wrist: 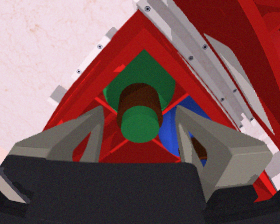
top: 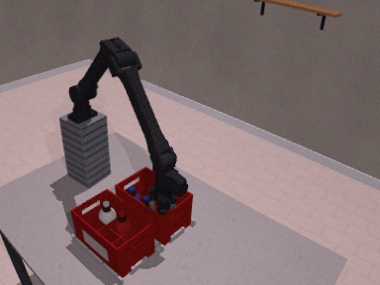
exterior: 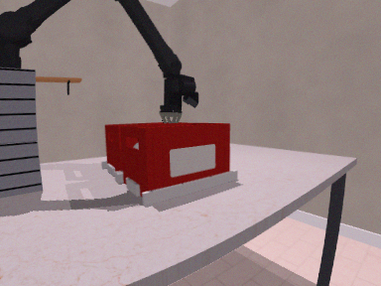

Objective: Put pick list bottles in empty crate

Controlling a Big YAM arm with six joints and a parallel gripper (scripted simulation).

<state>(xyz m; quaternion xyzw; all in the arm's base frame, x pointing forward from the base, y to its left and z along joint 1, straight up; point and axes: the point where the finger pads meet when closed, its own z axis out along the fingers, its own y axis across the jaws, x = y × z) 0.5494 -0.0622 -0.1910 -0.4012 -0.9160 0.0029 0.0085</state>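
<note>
Two red crates stand side by side on the table. My gripper (top: pixel 161 204) hangs just over the corner cell of the right crate (top: pixel 170 213); it also shows over the crate rim in the exterior view (exterior: pixel 171 119). In the wrist view my gripper (wrist: pixel 139 112) is open, its fingers apart on either side of a green-capped, green-labelled bottle (wrist: pixel 139 121), which stands upright in that cell. A blue-labelled bottle (wrist: pixel 170 136) is in the cell beside it. Blue caps (top: pixel 134 193) show in the same crate. The left crate (top: pixel 111 233) holds a white bottle (top: pixel 106 213) and a red bottle (top: pixel 122 223). I cannot make out the pick list.
The arm's grey ribbed pedestal (top: pixel 86 148) stands behind the crates. The table's edge (exterior: pixel 278 206) runs close to the left of the crates. A wooden wall shelf (top: pixel 291 4) hangs far behind.
</note>
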